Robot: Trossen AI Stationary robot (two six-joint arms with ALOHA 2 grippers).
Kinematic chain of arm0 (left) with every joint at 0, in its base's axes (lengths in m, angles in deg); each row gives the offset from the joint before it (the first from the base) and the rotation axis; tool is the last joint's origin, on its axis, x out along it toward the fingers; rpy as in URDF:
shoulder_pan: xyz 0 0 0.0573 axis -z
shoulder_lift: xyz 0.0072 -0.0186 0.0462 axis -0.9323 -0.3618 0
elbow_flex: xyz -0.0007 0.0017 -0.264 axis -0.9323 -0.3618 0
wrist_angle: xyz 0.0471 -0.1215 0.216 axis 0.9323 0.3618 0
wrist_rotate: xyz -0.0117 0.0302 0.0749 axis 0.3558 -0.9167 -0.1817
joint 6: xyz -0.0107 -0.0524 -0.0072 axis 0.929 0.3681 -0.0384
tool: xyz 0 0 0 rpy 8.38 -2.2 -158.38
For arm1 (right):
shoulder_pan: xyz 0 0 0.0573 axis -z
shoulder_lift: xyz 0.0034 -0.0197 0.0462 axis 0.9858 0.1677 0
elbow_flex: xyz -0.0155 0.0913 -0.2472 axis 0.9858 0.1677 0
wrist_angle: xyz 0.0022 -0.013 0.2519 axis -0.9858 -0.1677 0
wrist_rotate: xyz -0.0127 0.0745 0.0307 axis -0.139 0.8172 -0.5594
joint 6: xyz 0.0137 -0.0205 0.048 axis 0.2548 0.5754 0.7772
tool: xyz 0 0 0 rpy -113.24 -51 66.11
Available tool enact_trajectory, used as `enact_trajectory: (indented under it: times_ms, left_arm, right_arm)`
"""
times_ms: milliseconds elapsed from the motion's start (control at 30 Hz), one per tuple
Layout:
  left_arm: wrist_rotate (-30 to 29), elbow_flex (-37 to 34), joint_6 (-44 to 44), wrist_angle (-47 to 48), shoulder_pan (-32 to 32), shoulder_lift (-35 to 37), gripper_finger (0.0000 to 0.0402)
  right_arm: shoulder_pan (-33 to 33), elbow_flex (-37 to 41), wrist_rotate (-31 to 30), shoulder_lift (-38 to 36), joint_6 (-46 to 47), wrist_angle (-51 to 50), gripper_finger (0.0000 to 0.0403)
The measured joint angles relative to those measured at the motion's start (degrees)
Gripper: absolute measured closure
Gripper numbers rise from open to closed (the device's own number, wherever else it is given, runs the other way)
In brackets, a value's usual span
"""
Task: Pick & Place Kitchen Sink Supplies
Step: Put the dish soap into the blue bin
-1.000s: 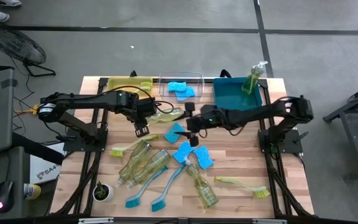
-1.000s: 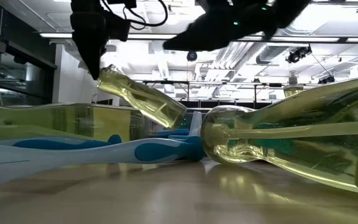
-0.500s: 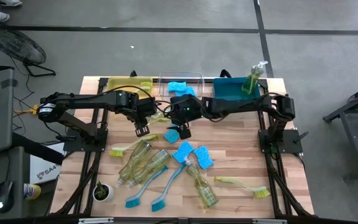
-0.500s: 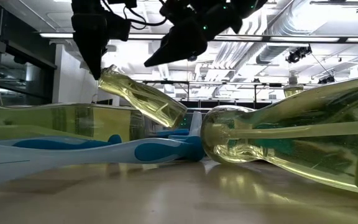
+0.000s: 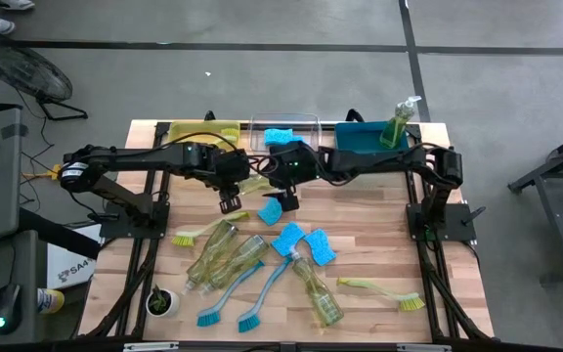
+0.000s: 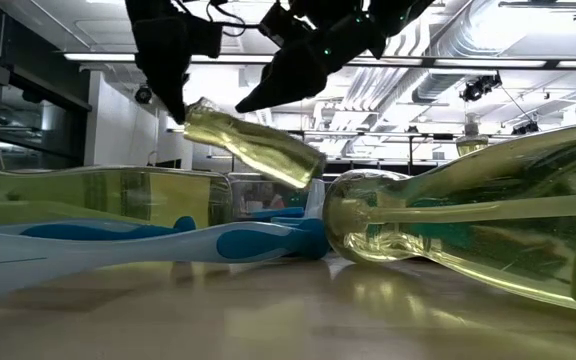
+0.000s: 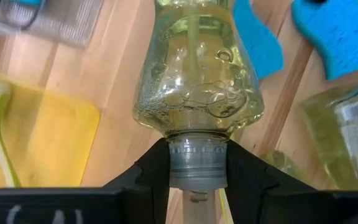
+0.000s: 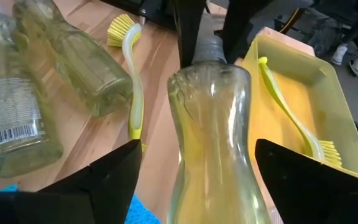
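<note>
Left pincer (image 7: 197, 168) clamps the grey neck of a soap bottle (image 5: 258, 182), holding it lifted off the surface (image 5: 379, 259) and tilted, base pointing away from the arm. In the high view the bottle hangs just in front of the clear bin (image 5: 311, 121), between it and the loose pile of supplies.

Right pincer (image 8: 197, 180) sits at the bottle's base end, its fingers (image 8: 114, 180) spread wide on either side of the body, not touching it as far as I can see. The two pincers face each other along the bottle.

Relative to the clear bin: yellow bin (image 5: 179, 130) beside it on the left arm's side, with a yellow-green brush (image 8: 291, 118) lying inside; teal bin (image 5: 360, 152) on the other side, with an upright bottle (image 5: 397, 125) in it. A blue sponge (image 5: 280, 135) lies in the clear bin.

Nearer the front edge: more bottles (image 5: 225, 256), sponges (image 5: 303, 242) and brushes (image 5: 262, 295) lying loose on the surface.
</note>
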Motion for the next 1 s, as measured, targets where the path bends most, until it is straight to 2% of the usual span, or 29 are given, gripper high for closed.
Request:
enact_trajectory:
  times_ms: [800, 900, 1000]
  left_arm:
    - [-0.6, -0.2, -3.9, -9.4, 0.0, 0.0, 0.029]
    - [-0.5, -0.2, -3.9, -10.1, 0.0, 0.0, 0.029]
    - [-0.5, -0.2, -3.9, -10.3, 0.0, 0.0, 0.029]
  right_arm:
    - [1.5, 0.0, 0.3, 2.9, -0.4, 0.3, 0.0087]
    - [1.4, 0.0, 0.3, 2.8, -0.1, 0.3, 0.0097]
    - [1.5, 0.0, 0.2, 2.8, 0.1, 1.0, 0.0125]
